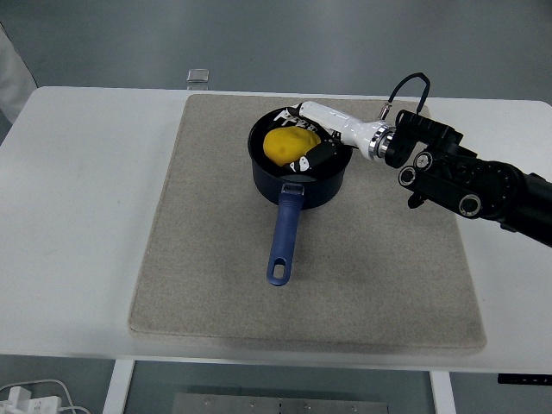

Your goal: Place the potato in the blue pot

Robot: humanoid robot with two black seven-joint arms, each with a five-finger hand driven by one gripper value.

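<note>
1. While it sits down inside the blue pot (297, 177), the yellow potato (287, 145) is wrapped by the right hand (304, 138), fingers curled around it.
2. Pot's on a beige mat (207, 259), long blue handle (283, 241) pointing at the near edge.
3. Mat covers most of the white bench (78, 216).
4. Small clear block (198, 76) just past the mat's far edge.

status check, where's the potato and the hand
Right hand shut on potato, lowered inside blue pot. Not released yet. Left hand not in view. Nothing in the way.
</note>
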